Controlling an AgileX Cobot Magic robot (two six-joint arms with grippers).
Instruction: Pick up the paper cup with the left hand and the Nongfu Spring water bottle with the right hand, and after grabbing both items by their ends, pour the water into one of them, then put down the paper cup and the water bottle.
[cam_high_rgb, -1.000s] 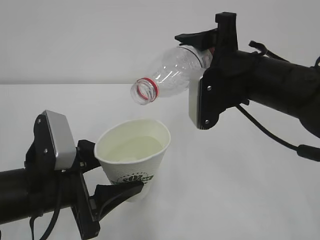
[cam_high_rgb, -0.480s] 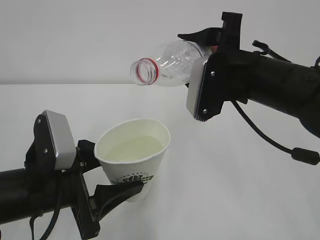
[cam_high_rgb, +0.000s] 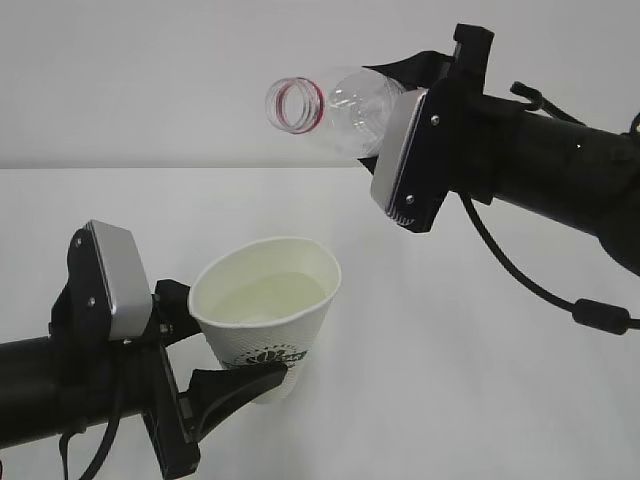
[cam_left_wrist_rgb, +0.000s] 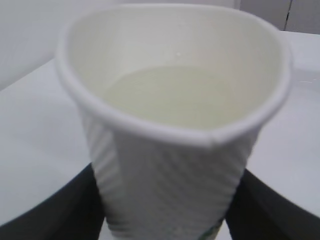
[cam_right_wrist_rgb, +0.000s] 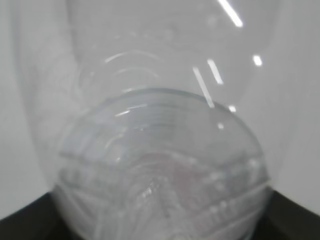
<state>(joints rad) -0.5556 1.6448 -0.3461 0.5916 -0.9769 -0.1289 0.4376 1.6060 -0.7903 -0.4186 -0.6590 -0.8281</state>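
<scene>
With the water (cam_high_rgb: 265, 300) already in the paper cup (cam_high_rgb: 268, 312) pinched by the left claw (cam_high_rgb: 222, 350), pouring looks finished, so the right claw (cam_high_rgb: 425, 75), clamping the near-level Nongfu Spring water bottle (cam_high_rgb: 335, 105) above, must right it before both go down onto the table (cam_high_rgb: 480, 380).

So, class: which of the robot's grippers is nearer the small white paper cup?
Left. The left gripper clamps the small white paper cup low on its sides; the right gripper holds the clear plastic bottle above it, apart.
</scene>
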